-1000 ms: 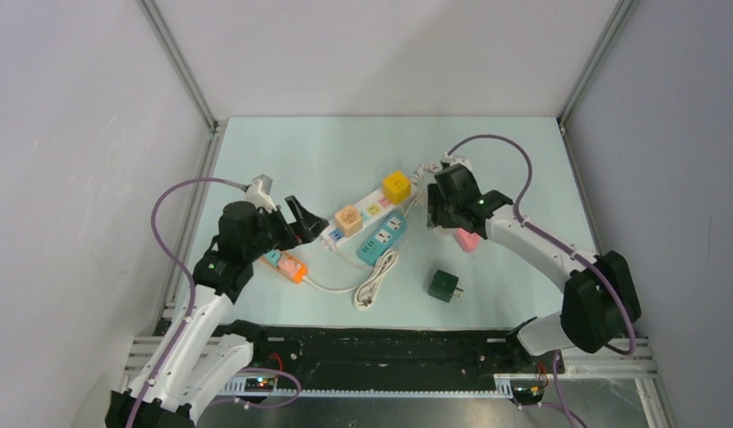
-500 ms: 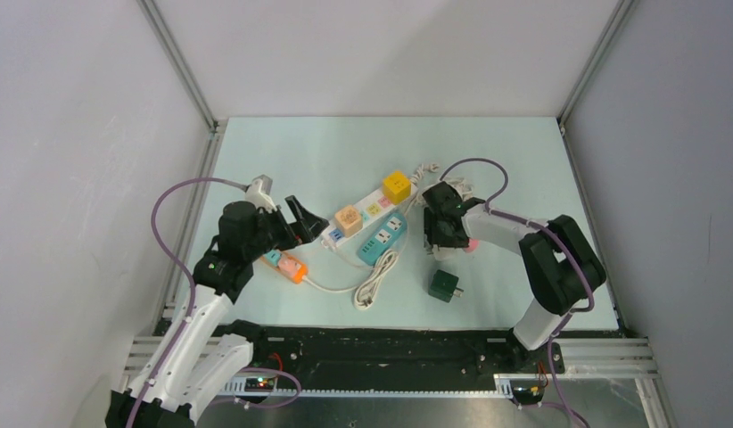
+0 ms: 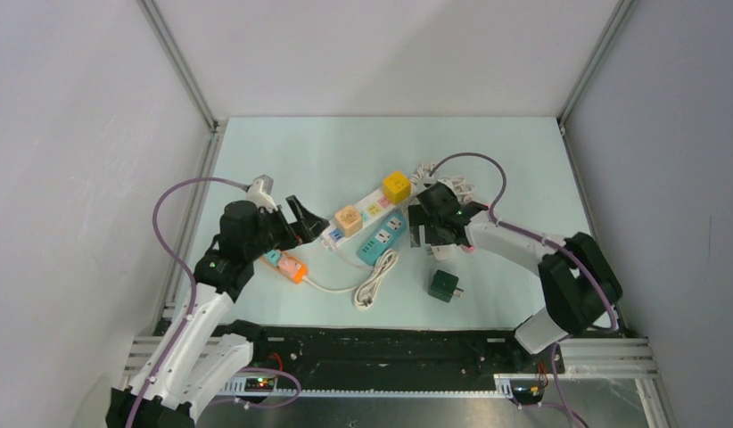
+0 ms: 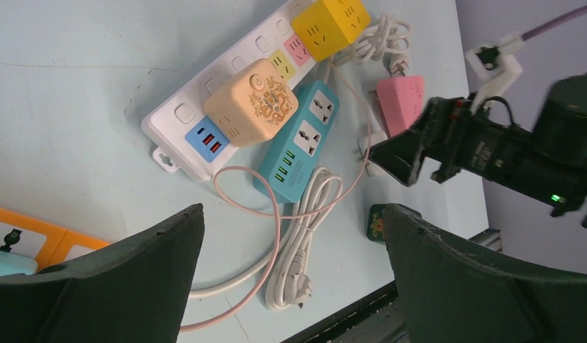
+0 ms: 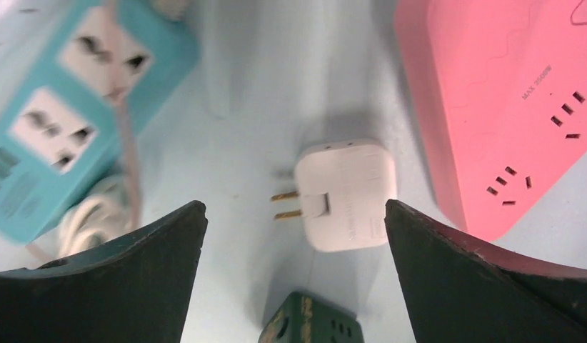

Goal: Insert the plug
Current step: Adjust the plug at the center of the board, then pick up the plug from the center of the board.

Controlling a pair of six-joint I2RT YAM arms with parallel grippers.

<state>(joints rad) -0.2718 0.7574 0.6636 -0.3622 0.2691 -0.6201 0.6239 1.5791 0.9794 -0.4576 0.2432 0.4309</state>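
A white plug (image 5: pixel 345 193) lies flat on the table in the right wrist view, its two brass prongs pointing left toward the teal power strip (image 5: pixel 76 121). My right gripper (image 5: pixel 294 209) hovers over it, open, with a finger on either side and not touching it. From above, this gripper (image 3: pixel 425 234) sits between the teal strip (image 3: pixel 382 237) and the pink strip (image 3: pixel 468 242), and the plug shows just in front of it. My left gripper (image 3: pixel 305 218) is open and empty beside the white strip's (image 3: pixel 363 212) near end.
Yellow (image 3: pixel 397 186) and peach (image 3: pixel 349 219) cube adapters sit on the white strip. A dark green cube (image 3: pixel 445 285) lies just in front of the right gripper. A coiled white cord (image 3: pixel 374 281) and an orange strip (image 3: pixel 292 266) lie near the left arm.
The right gripper has shifted left from beside the pink strip toward the teal strip, and its jaws have spread wide. The left arm has stayed still.
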